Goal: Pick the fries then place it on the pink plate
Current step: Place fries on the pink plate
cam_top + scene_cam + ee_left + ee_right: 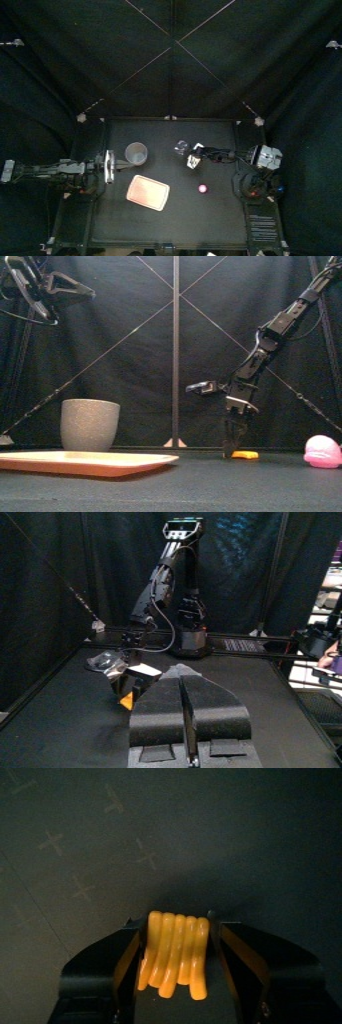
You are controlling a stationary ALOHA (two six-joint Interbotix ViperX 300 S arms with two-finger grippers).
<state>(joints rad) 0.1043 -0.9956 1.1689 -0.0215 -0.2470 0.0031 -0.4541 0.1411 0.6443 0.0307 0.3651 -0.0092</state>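
Right gripper (237, 446): lowered to the table (201, 215), jaws pointing down and clamped on the fries (174, 953). The orange sticks fill the gap between the jaws and touch both inner faces.

Fries: at table level, held between the tips of the right gripper. Not on the pink tray (87, 462).

Pink tray: lies flat, well apart from the right gripper, toward the left arm's side of it and nearer the table's front edge.

Grey cup (90, 423): stands upright on the left arm's side of the right gripper, at about the same depth, behind the tray.

Pink toy (321, 451): on the table, on the front-edge side of the right gripper, apart from it.

Left gripper (187, 677): at rest at the table's left edge, far from the right gripper, jaws together with only a thin seam between them
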